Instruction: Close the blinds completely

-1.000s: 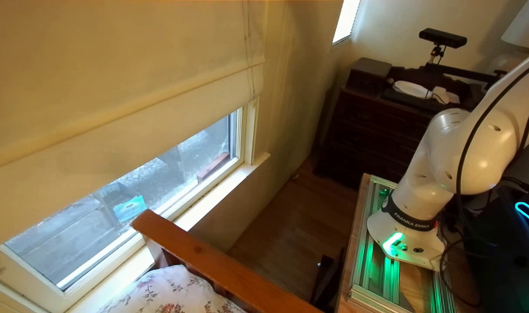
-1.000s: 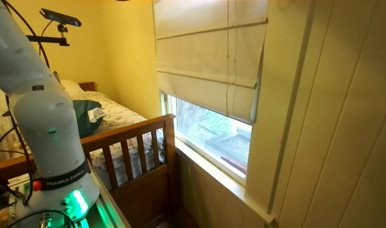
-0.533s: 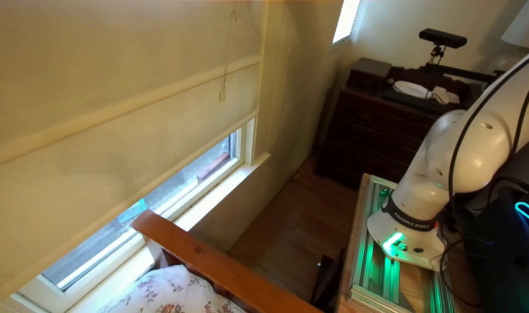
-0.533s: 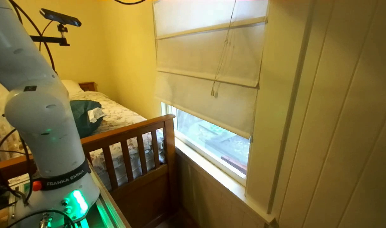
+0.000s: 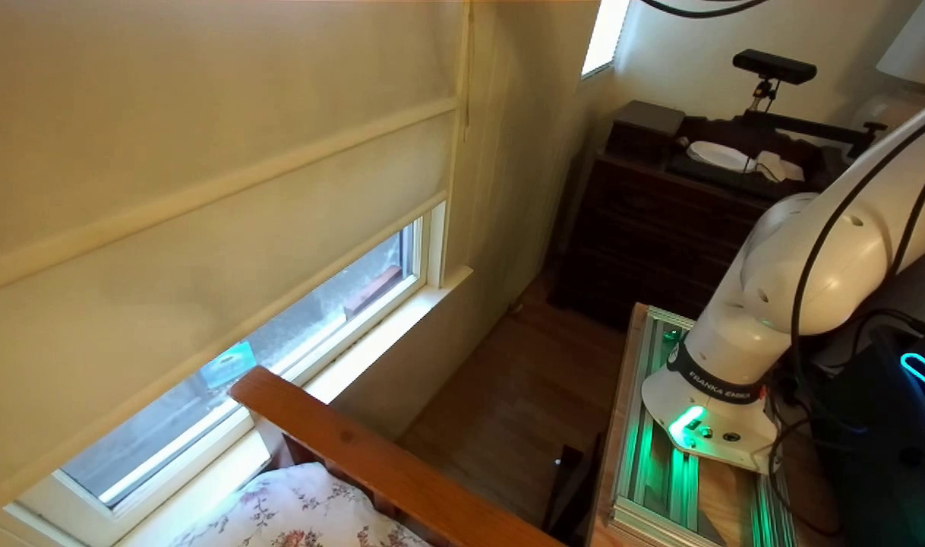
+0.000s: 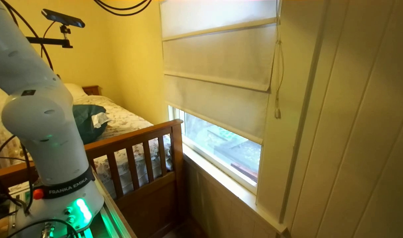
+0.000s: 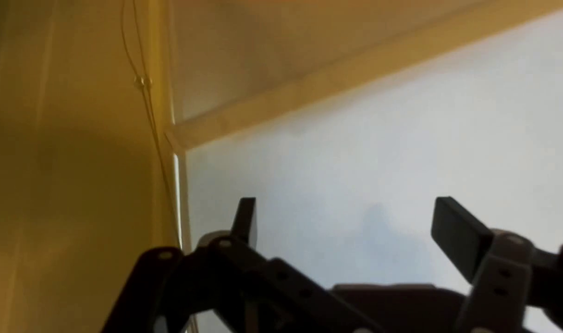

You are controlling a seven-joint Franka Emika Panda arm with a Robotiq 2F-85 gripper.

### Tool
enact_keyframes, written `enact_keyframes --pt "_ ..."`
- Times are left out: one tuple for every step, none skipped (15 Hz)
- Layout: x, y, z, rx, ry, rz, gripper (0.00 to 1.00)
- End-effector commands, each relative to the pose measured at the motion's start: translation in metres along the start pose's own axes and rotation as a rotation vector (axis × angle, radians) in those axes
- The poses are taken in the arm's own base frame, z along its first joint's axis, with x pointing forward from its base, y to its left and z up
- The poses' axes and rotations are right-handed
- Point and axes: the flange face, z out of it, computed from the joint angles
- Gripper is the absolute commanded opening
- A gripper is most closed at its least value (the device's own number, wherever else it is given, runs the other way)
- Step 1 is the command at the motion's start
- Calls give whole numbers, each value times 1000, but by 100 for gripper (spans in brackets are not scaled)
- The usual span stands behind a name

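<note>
The blinds [image 6: 218,61] hang down most of the window [image 6: 219,142], its lowest strip uncovered; lowering looks to be the step in hand, well along but unfinished, and the next move, I'd judge, calls for letting the last stretch down; the white arm [image 6: 46,129] reaches up out of sight; its gripper [image 7: 345,203] stands with 2 jaws wide apart, empty; the blinds spread ahead of it, though whether they touch I can't tell; the cord [image 7: 150,111], likely what to grasp, hangs outside the jaws, along the blinds' edge.
</note>
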Motion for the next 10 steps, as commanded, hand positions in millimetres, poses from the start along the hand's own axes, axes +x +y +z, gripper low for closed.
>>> enact_keyframes --pt "-41 7 8 -106 -134 -49 100" --pt "-51 10 15 -124 -177 -56 100" --pt "-62 15 23 -146 -226 -59 100" --pt "-72 19 30 -161 -270 -60 100" --pt "-82 23 38 -182 -307 -63 100" --pt "-92 28 47 -199 -347 -64 100" --pt "-101 31 54 -209 -382 -67 100" --pt "-112 34 61 -224 -421 -73 100" --pt "-122 37 67 -231 -462 -83 100" --pt "-132 39 72 -241 -495 -95 100"
